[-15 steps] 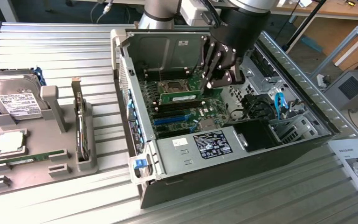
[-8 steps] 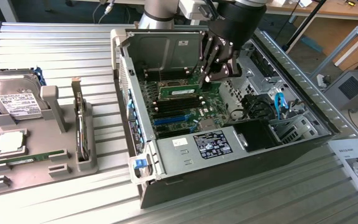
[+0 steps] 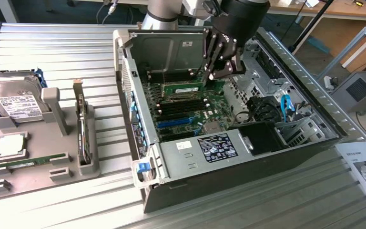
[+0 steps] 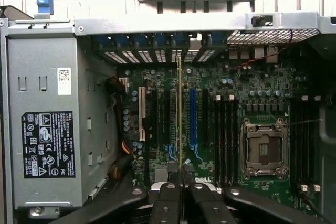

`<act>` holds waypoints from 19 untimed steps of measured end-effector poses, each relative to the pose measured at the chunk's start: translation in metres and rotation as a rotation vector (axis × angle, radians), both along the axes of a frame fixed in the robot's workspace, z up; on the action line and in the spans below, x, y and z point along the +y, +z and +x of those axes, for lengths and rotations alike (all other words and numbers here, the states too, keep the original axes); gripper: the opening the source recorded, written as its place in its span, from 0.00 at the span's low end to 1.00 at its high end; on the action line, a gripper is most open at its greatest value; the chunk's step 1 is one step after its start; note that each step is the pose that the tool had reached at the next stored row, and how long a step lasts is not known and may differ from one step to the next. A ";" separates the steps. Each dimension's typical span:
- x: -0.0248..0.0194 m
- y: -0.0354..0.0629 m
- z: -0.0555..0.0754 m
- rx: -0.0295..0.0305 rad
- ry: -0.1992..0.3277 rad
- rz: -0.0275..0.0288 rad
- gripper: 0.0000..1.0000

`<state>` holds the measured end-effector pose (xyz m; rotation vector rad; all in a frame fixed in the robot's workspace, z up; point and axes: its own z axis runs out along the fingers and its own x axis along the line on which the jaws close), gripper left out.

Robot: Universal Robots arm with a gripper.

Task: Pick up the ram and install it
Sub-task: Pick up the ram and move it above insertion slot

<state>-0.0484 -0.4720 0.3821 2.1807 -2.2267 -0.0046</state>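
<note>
We see the gripper [image 3: 216, 74] inside the open computer case [image 3: 170, 191], its jaws drawn in to a narrow gap and clamped on the ram [image 3: 183, 88]. The green stick juts from the fingertips toward the exterior view's left, above the motherboard [image 3: 199, 112] and its long black slots [image 3: 181, 106]. It does not touch a slot.

In the wrist view we meet the ram [image 4: 180, 119] edge-on as a thin line, with one black finger [image 4: 165, 203] pressed on either side of it at the gripper [image 4: 182, 192]. The line lies between the white slot [image 4: 141, 114] and the blue slot [image 4: 192, 116].

A second stick [image 3: 27, 162] lies in the grey holder [image 3: 55, 143], well apart from the case.
</note>
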 end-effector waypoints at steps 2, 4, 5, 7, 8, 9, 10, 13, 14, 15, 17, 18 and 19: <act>0.0033 0.0000 0.001 0.0000 0.000 0.0000 0.12; 0.0053 -0.0001 0.003 -0.0001 0.000 0.0001 0.12; 0.0060 -0.0001 0.004 -0.0001 0.000 0.0001 0.12; 0.0073 0.0000 0.010 0.0000 0.000 0.0001 0.12; 0.0077 -0.0001 0.011 0.0000 0.000 0.0001 0.12; 0.0079 0.0000 0.013 0.0000 0.000 0.0000 0.12; 0.0081 0.0000 0.013 0.0000 0.000 0.0000 0.12; 0.0083 0.0000 0.014 0.0000 0.000 0.0001 0.12; 0.0083 0.0000 0.014 0.0000 0.000 0.0001 0.12; 0.0083 0.0000 0.014 0.0000 0.000 0.0001 0.12; 0.0092 0.0000 0.014 0.0000 0.000 0.0000 0.12; 0.0100 0.0000 0.014 0.0000 0.000 0.0001 0.12; 0.0110 0.0000 0.014 0.0000 0.000 0.0001 0.12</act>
